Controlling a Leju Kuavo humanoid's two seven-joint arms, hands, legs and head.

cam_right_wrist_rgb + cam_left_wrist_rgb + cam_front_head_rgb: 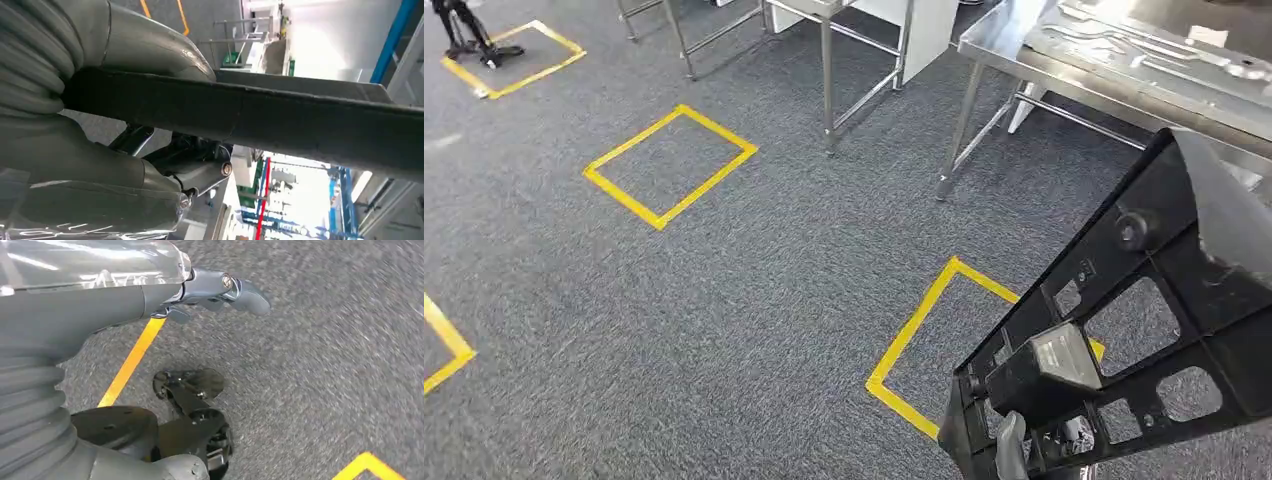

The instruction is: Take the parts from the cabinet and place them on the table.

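Observation:
A large black plastic frame part [1144,300] with several cut-out holes fills the lower right of the head view, held up above the carpet. My right hand [1012,446] grips it at its lower end. In the right wrist view the hand [115,165] is wrapped around the part's long black edge [300,122]. My left hand [215,287] hangs over the grey carpet and holds nothing, with its thumb stretched out. The steel table [1104,95] stands at the upper right, with flat metal parts [1144,50] lying on it.
Yellow tape squares mark the carpet, one in the middle left [669,165] and one just in front of me [919,335]. Steel frame legs [829,70] stand at the top centre. A black tripod [469,40] stands at the top left.

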